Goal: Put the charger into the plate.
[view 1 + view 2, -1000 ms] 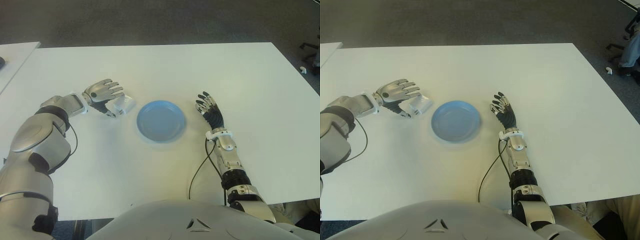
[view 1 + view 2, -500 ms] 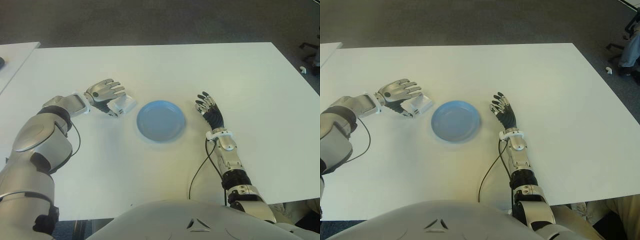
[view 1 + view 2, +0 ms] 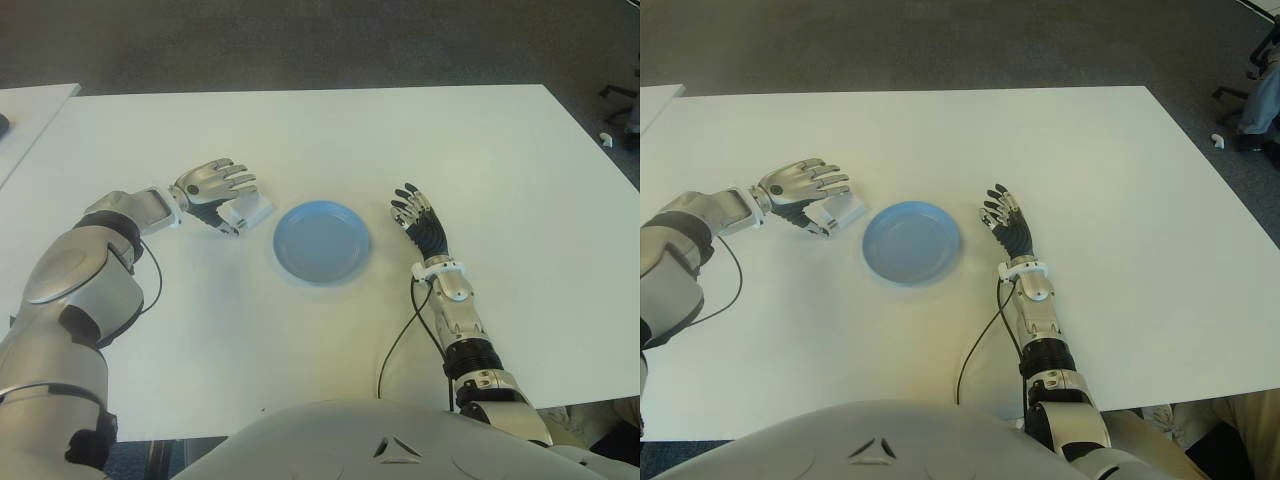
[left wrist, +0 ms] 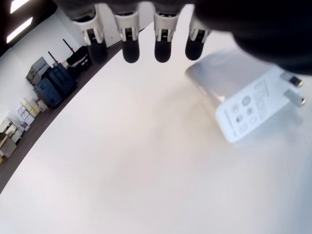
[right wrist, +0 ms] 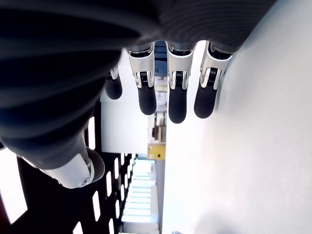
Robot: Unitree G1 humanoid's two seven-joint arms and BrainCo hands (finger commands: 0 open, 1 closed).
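Note:
A white charger with metal prongs lies flat on the white table, just left of the round blue plate. My left hand hovers over the charger's left side, fingers spread and holding nothing. In the left wrist view the fingertips stretch out above the table, and the charger lies apart from them with its printed end and prongs showing. The plate holds nothing. My right hand shows right of the plate, fingers extended.
A black cable runs along my right forearm on the table. The corner of another white table stands at the far left. Dark carpet lies beyond the far edge.
My left hand has crept a little to the right, further over the charger. The charger, the plate and the right hand have stayed in place.

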